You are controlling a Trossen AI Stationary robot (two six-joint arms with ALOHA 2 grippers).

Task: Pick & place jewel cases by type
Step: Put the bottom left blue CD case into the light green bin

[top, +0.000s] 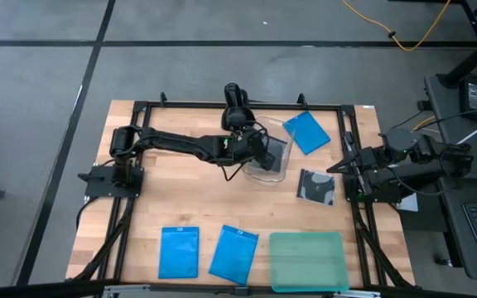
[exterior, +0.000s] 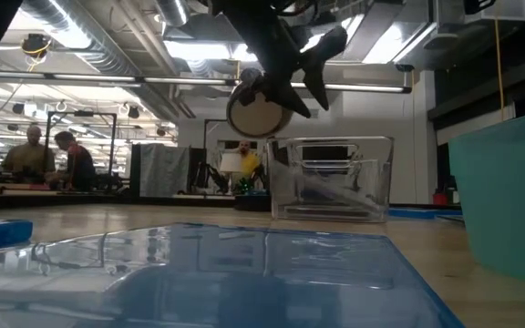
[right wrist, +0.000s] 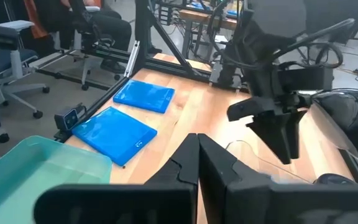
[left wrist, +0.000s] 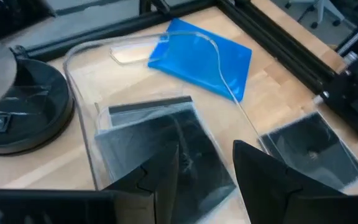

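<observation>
My left gripper (left wrist: 205, 154) hangs open, holding nothing, just above the clear tub (top: 268, 165) at the table's middle far side. In the tub lies a black-and-clear disc case (left wrist: 160, 140); whether another lies under it I cannot tell. Another disc case (top: 316, 186) lies flat on the table to the tub's right. One blue case (top: 306, 132) lies flat behind the tub, toward the far right. Two more blue cases (top: 179, 252) (top: 233, 254) lie flat near the front edge. My right gripper (right wrist: 197, 146) waits shut at the table's right edge.
A translucent teal tray (top: 306, 261) sits at the near right, beside the two blue cases. A black round stand (left wrist: 17, 106) is at the far edge behind the tub. A black frame rail (top: 222, 106) borders the table. People sit at desks in the room beyond.
</observation>
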